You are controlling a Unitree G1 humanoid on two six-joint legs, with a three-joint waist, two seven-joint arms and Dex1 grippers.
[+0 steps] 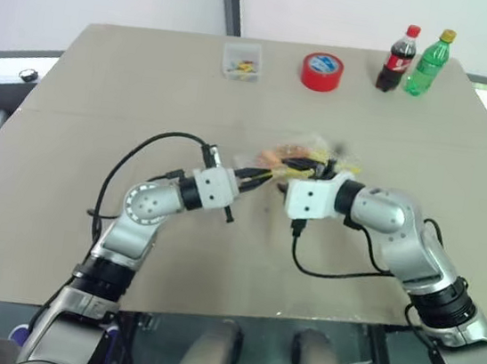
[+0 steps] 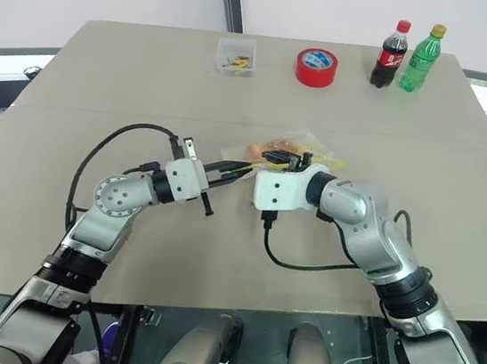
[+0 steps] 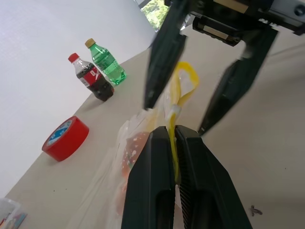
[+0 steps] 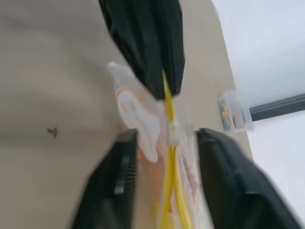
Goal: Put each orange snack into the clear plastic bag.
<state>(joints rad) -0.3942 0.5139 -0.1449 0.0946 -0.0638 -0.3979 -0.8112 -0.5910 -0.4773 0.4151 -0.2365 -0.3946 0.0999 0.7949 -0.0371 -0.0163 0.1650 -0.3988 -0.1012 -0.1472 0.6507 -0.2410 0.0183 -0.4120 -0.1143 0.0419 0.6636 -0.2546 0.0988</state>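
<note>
Mid-frame is crowded for me: the crinkly clear plastic bag [image 1: 296, 156] with its yellow sealing strip lies there, the left gripper [image 1: 267, 176] clamped on that strip, the right gripper [image 3: 190, 119] meeting it with jaws spread either side. Along the top of the frame stand a small clear box [image 1: 242, 60], a red tape roll [image 1: 322, 71], a dark cola bottle [image 1: 398, 60] and a green bottle [image 1: 428, 63]. Bare beige counter [image 1: 63, 185] lies open left, right and below.

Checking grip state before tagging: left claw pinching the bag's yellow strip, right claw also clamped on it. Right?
Not quite. The left claw does pinch the bag's yellow strip, but the right claw is open, its fingers either side of the strip, as the right wrist view shows.
</note>
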